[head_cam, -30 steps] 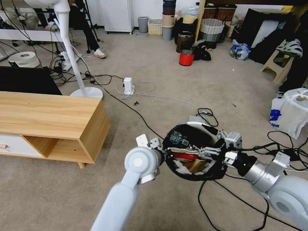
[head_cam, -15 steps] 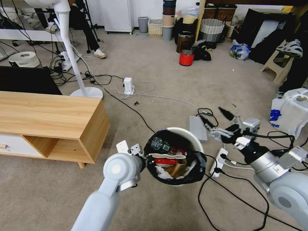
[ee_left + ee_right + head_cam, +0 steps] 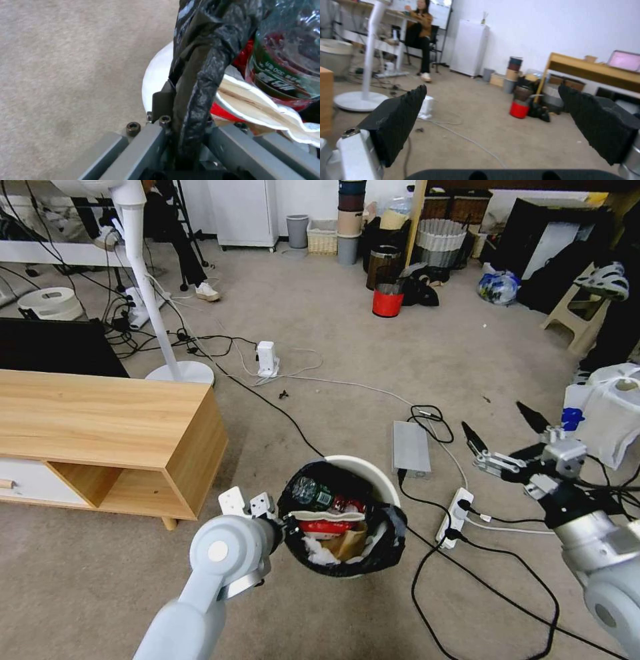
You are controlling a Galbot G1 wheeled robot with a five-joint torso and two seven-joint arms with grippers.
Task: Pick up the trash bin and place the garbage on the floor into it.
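The bin hangs low over the carpet beside the cabinet, garbage piled inside. The left wrist view shows what the head view hides: the left gripper clamped on the bagged rim, a bottle pressed close. The left arm reaches forward, elbow low. The right gripper is held off to the right above cables and a power strip, its fingers wide apart, holding nothing.
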